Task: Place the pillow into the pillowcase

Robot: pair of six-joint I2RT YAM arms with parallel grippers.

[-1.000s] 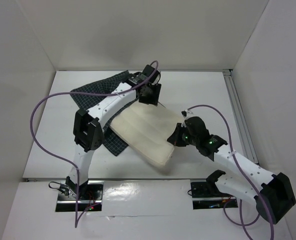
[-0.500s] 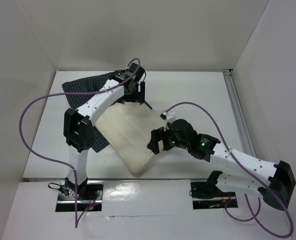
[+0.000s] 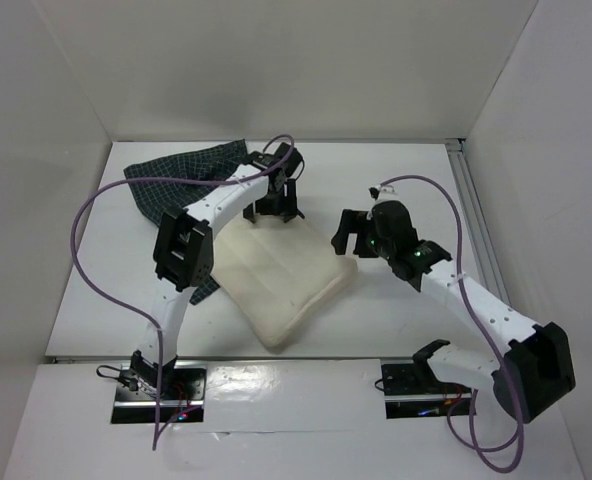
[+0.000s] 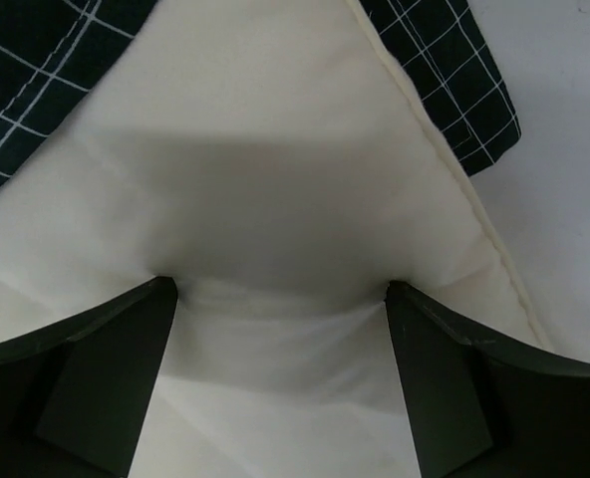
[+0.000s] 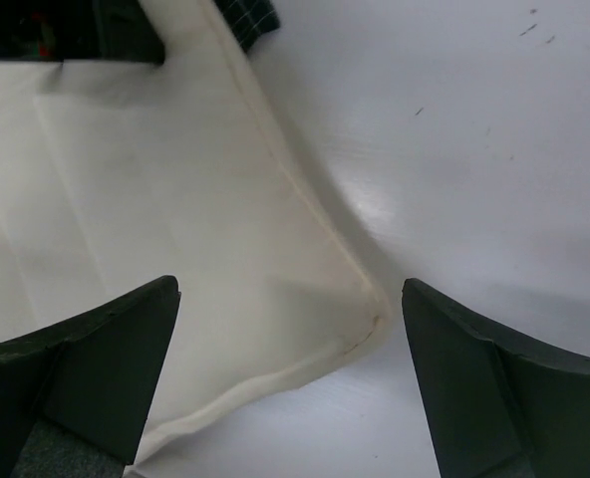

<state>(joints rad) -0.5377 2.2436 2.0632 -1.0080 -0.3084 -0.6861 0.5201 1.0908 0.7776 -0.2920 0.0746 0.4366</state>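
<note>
Pillowcase (image 3: pixel 166 185) partly beneath pillow (image 3: pixel 286 275)

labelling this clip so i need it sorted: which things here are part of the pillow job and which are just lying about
Part of the job: pillow, pillowcase, left end effector, right end effector.

Just lying about: purple cables, metal rail on the right.

Left tool (image 3: pixel 275 213) and right tool (image 3: pixel 348 240), jaws wide
</note>
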